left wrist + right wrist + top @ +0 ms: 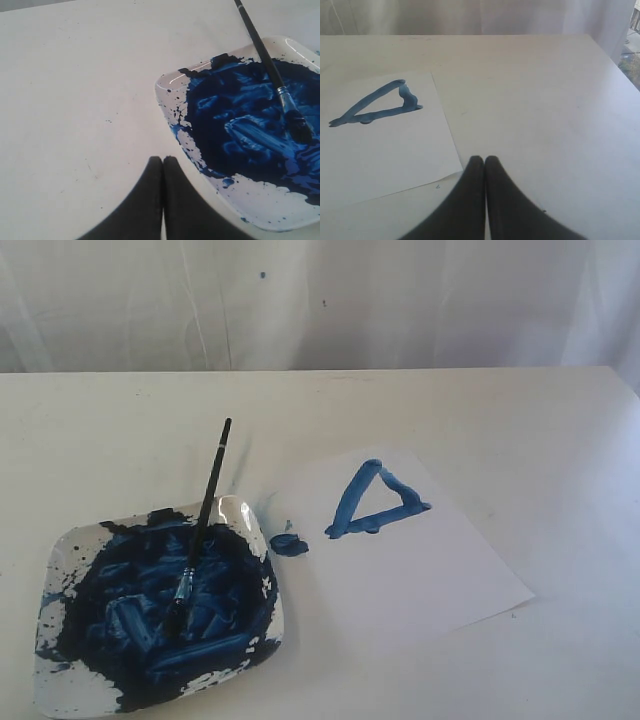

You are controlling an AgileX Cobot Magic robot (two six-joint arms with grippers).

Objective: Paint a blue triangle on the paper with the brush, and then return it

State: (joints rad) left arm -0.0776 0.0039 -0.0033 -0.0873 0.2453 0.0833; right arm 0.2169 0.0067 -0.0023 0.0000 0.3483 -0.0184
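Lying tip-down in the plate point(265, 207), the black-handled brush point(207, 502) is loose. Left gripper point(163, 159), right gripper point(484, 159): pressed closed, empty

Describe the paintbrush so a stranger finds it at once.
On the white table, a square plate smeared with blue paint sits left of the paper. The brush lies across it, bristles in the paint. It is the only long, thin, black-handled thing there.

Your matte black left gripper point(163, 159) and matching right gripper point(484, 159): each two smooth, tapering fingers with rounded tips.
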